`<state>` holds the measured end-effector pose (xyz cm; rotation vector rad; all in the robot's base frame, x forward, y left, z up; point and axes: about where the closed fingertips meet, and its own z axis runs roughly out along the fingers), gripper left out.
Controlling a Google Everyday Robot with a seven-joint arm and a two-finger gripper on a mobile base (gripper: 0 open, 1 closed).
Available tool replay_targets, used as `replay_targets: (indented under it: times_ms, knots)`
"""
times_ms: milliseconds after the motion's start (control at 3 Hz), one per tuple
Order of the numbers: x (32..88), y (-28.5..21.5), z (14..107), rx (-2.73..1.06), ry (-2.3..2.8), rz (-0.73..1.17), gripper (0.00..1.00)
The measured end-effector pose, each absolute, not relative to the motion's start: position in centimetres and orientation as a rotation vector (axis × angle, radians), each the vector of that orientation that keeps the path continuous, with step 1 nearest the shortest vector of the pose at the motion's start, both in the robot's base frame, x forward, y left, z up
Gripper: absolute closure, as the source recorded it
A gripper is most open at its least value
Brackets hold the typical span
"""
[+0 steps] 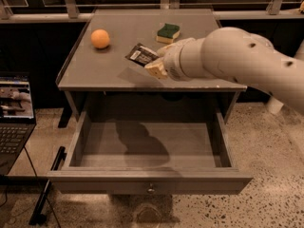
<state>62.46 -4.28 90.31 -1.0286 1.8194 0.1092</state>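
My gripper [151, 63] hangs over the middle of the grey table top [95, 70], shut on a small dark packet [141, 54] that sticks out to the upper left of the fingers. The big white arm [237, 56] reaches in from the right and hides the white bowl seen earlier. An orange [100, 38] rests at the table's left, and a green and yellow sponge [168, 33] lies at the back, just behind the gripper. Below the table top the drawer [147, 146] stands pulled open, with nothing visible inside.
An open laptop [14, 113] sits at the left, with a cable running beside it. A railing and dark windows run behind the table. Speckled floor lies around the drawer front [149, 182].
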Motion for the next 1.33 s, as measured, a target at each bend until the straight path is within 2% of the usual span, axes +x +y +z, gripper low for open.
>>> replay_targets:
  times_ms: [667,1000,1333]
  knots:
    - [71.7,-1.5,85.6,-0.970,1.907,0.233,1.00]
    - [72.3,-1.2,85.2,-0.968,1.911,0.241,0.82]
    - [72.3,-1.2,85.2,-0.968,1.911,0.241,0.58]
